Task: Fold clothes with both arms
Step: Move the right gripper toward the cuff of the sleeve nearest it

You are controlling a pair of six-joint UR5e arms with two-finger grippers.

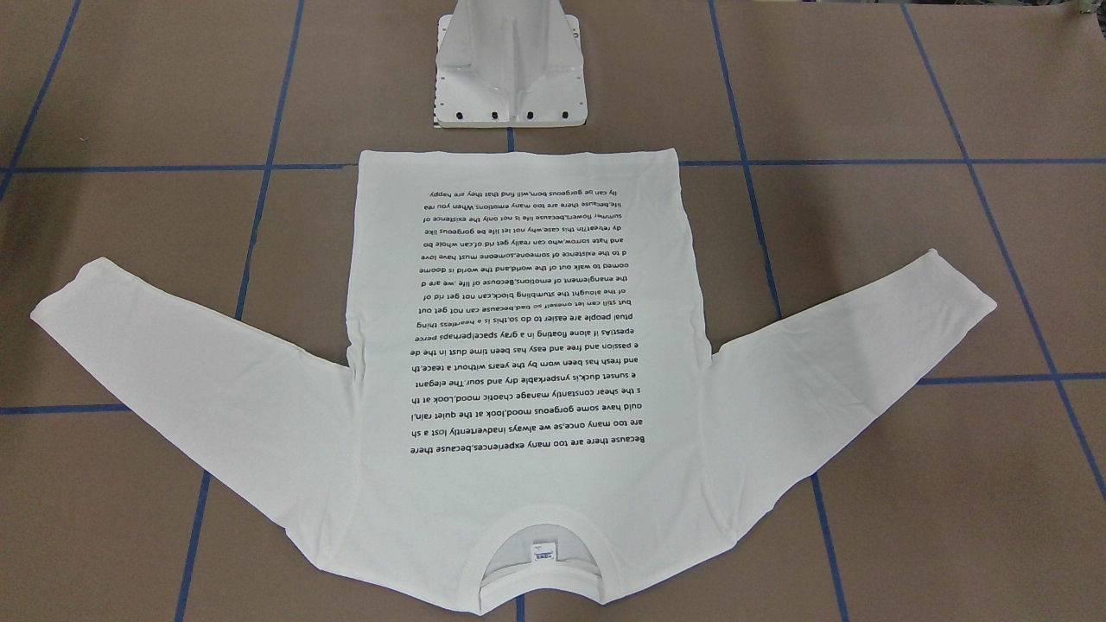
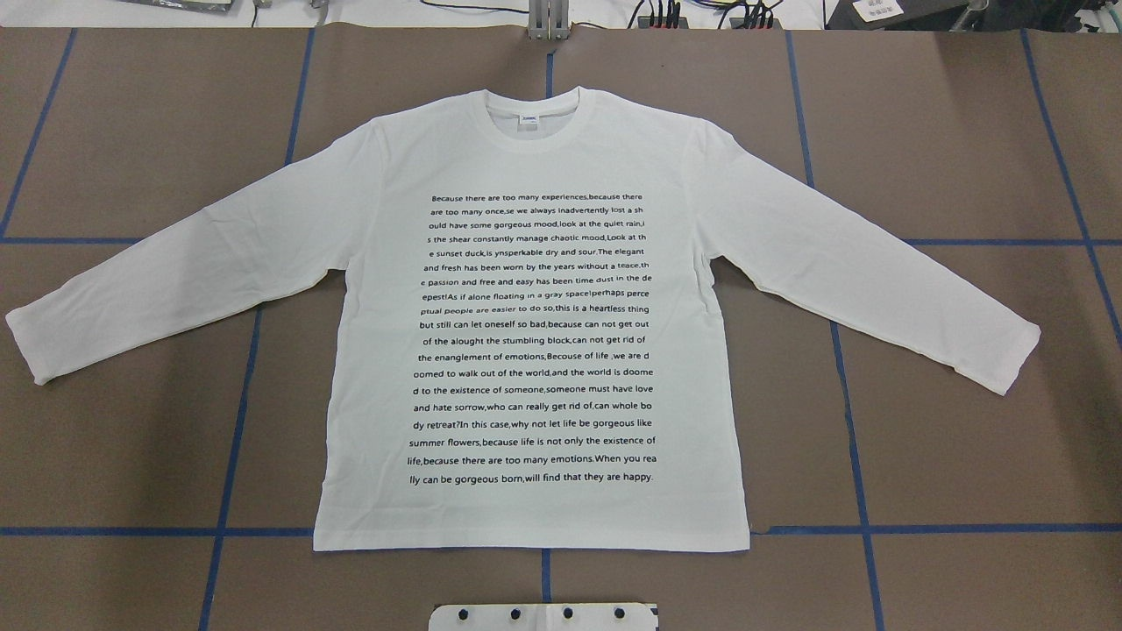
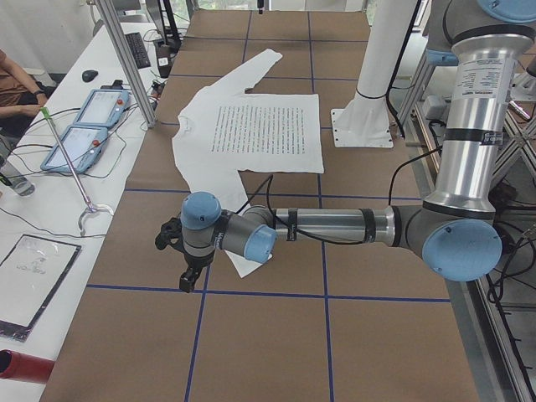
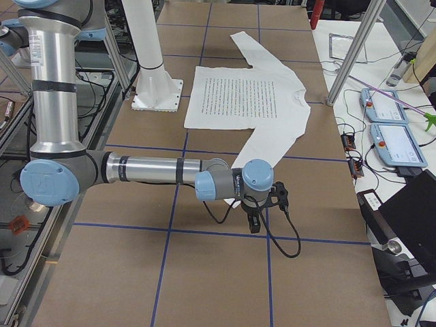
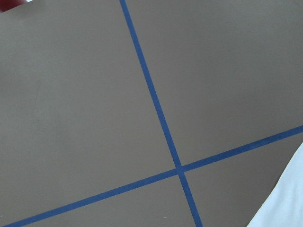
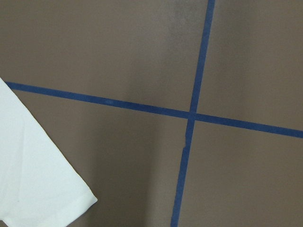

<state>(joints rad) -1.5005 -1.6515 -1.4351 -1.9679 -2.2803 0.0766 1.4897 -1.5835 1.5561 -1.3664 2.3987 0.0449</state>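
Sleeve cuffs point(image 6: 71, 198) of the white T-shirt point(image 2: 535, 333) lie just beside left gripper point(image 3: 191, 280) and right gripper point(image 4: 253, 223) (jaw spacing: cannot tell).

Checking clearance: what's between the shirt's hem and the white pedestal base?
Overhead view: only bare brown table cover and a short blue tape line between T-shirt and pedestal base.

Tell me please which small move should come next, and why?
Probably shift each gripper inward over its cuff: the T-shirt lies flat, unfolded, sleeves spread; the left gripper hangs beyond the left cuff, the right gripper beyond the right cuff.
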